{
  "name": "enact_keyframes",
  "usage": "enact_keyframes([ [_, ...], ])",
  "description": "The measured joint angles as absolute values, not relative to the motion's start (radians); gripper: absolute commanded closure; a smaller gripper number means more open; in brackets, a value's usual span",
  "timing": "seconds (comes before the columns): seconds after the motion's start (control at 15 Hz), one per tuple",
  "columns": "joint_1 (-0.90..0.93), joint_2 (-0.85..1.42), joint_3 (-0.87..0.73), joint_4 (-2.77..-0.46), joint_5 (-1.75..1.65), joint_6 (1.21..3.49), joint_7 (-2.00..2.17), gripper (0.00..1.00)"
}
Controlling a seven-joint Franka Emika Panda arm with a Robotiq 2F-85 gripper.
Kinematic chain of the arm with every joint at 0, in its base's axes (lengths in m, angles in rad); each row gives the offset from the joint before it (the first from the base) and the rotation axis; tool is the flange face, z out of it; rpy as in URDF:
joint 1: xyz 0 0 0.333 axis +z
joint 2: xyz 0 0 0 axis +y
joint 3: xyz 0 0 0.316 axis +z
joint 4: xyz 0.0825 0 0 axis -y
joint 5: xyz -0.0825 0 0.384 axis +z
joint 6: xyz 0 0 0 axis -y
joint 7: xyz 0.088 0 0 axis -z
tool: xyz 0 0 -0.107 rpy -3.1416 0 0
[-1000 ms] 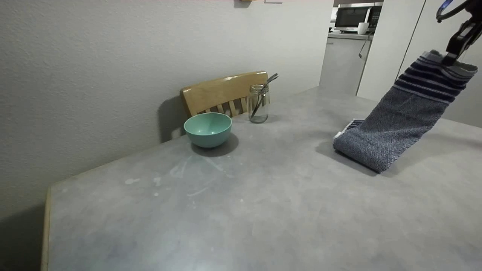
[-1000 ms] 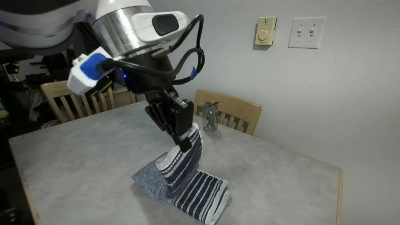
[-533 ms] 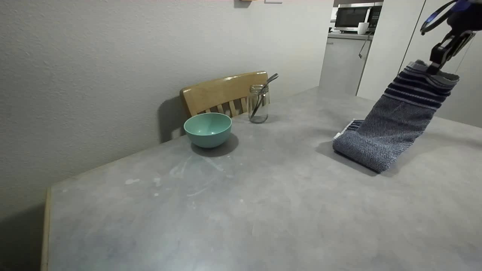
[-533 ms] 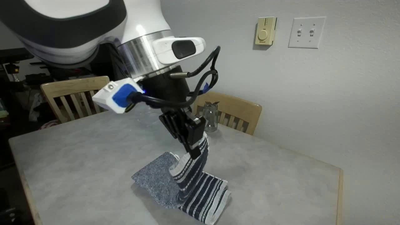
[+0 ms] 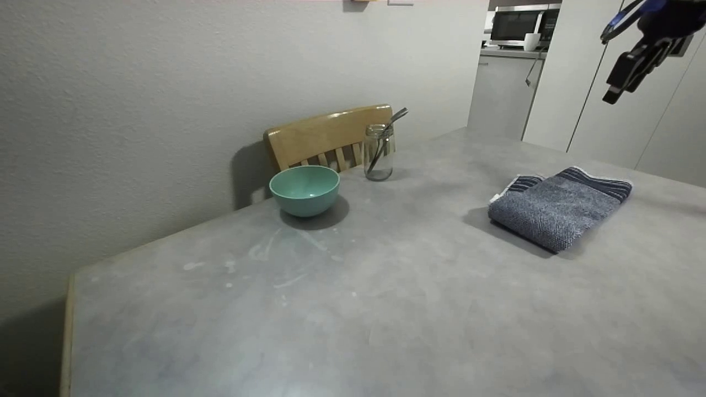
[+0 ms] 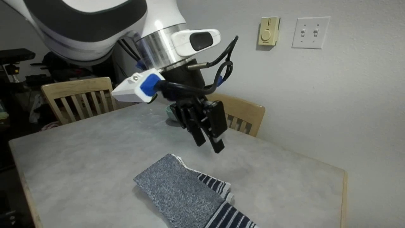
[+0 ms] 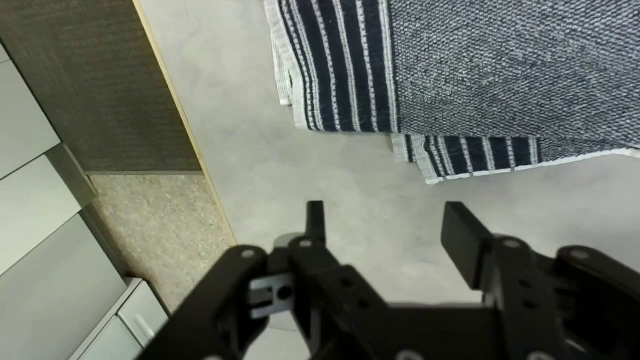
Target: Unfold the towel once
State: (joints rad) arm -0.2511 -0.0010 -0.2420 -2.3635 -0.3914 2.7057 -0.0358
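Shows as a grey-blue terry towel with navy-and-white striped end bands and white edging. Lies nearly flat on the right part of the tabletop in an exterior view, doubled over in layers, with a fold at the near left. Carries an upper striped end reaching beyond a lower striped end peeking out askew from beneath one long side. Slants, in an exterior view, from a plain stretch at the far left to striped cloth at the near right, cut off there by the frame.
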Motion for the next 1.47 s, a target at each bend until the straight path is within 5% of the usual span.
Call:
enact_keyframes([
  [0.13,-0.24,-0.006,-0.238,-2.357,-0.416,2.704,-0.026,0.0],
  [1.47,-0.226,-0.114,-0.157,-2.36,-0.842,2.509,0.435,0.0],
])
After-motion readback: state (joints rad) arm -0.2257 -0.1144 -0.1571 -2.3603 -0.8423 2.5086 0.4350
